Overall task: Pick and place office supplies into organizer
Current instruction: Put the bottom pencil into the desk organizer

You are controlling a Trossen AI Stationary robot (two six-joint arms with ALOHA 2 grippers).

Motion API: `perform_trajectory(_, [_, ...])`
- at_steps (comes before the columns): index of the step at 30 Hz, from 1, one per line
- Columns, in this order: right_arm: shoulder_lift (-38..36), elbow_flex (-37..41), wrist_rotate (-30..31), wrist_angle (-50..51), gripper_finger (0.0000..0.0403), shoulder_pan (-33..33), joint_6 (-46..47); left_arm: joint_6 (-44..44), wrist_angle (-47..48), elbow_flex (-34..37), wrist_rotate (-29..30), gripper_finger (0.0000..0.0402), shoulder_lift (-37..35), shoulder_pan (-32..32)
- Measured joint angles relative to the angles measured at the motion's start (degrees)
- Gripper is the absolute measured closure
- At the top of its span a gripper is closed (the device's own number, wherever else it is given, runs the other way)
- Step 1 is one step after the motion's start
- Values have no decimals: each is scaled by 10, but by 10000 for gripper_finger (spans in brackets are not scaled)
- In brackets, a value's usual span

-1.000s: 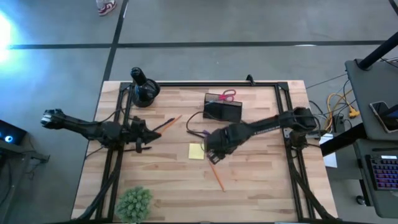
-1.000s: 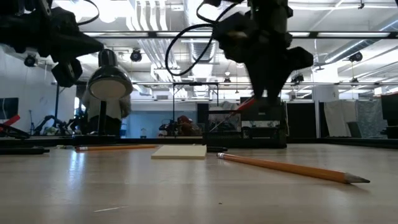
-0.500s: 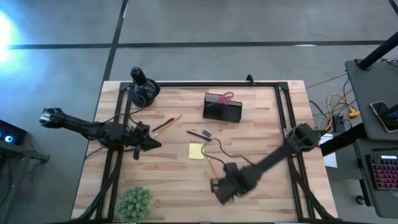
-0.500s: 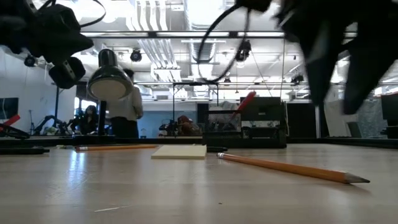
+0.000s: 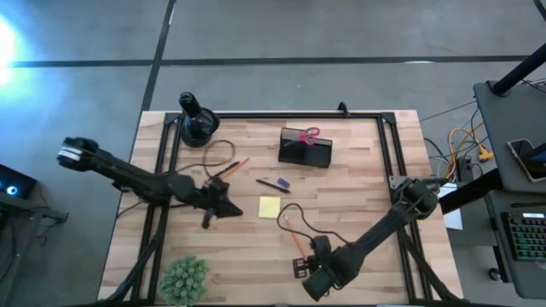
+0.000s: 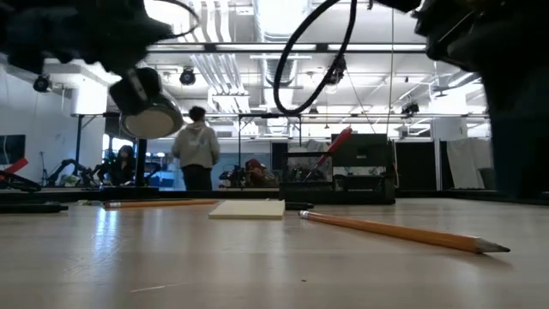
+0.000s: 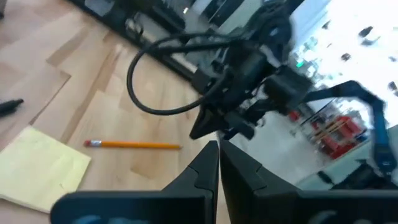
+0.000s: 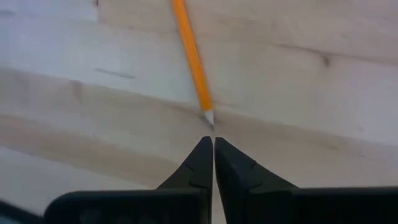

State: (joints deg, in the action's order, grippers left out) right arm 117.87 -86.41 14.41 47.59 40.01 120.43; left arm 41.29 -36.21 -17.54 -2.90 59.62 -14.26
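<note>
My right gripper (image 8: pixel 209 142) is shut and empty near the table's near edge, pointing steeply down. Its tips stand just short of the sharpened point of an orange pencil (image 8: pixel 191 59), which lies flat on the wood (image 5: pixel 295 241). My left gripper (image 7: pixel 218 147) is shut and empty, level above the table left of the yellow sticky-note pad (image 5: pixel 270 207). A black pen (image 5: pixel 270 182) with a purple piece beside it and a second pencil (image 5: pixel 232 167) lie further back. The black organizer (image 5: pixel 305 150) holds red-handled scissors (image 5: pixel 312 133).
A round black object with a knob (image 5: pixel 197 124) stands at the far left corner. A green plant (image 5: pixel 183 277) stands at the near left. My right arm's own black cable (image 5: pixel 294 213) loops over the table. A person (image 6: pixel 197 146) stands in the room behind.
My right gripper has swung from the table's middle to its near edge and come down over the pencil's point. My left gripper has gone toward the table's right, closer to the sticky-note pad. The person in the room behind has walked to the right.
</note>
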Motion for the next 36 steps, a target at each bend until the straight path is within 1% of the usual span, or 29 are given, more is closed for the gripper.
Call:
perform_trajectory(5, [6,-1,32,-6,394,14,43,-17,-12,-74,-18,402,149,0])
perform_trajectory(8, [8,-2,49,-5,394,24,51,-40,-9,-129,-36,402,221,0])
perform_trajectory(10, [6,-3,61,-2,394,31,49,-70,-8,-164,-40,402,256,-1])
perform_trajectory(13, [3,-3,124,1,394,51,28,-128,-8,-207,-44,402,299,-1])
perform_trajectory(14, [3,-3,138,1,394,56,31,-133,-7,-215,-49,402,309,-1])
perform_trajectory(15, [3,-3,139,0,394,58,34,-132,-4,-223,-58,402,318,-1])
perform_trajectory(18, [4,0,127,-29,394,61,36,-132,-5,-232,-87,402,331,0])
perform_trajectory(21, [15,6,145,-67,394,61,37,-132,2,-231,-89,402,332,0])
perform_trajectory(25, [34,13,147,-96,394,55,41,-132,51,-230,-87,402,321,0])
perform_trajectory(29, [43,14,156,-91,394,49,40,-132,65,-229,-86,402,312,0])
perform_trajectory(32, [36,14,157,-84,394,48,36,-132,68,-229,-86,402,311,0])
perform_trajectory(36, [29,2,154,-27,394,49,36,-132,68,-229,-86,402,310,0])
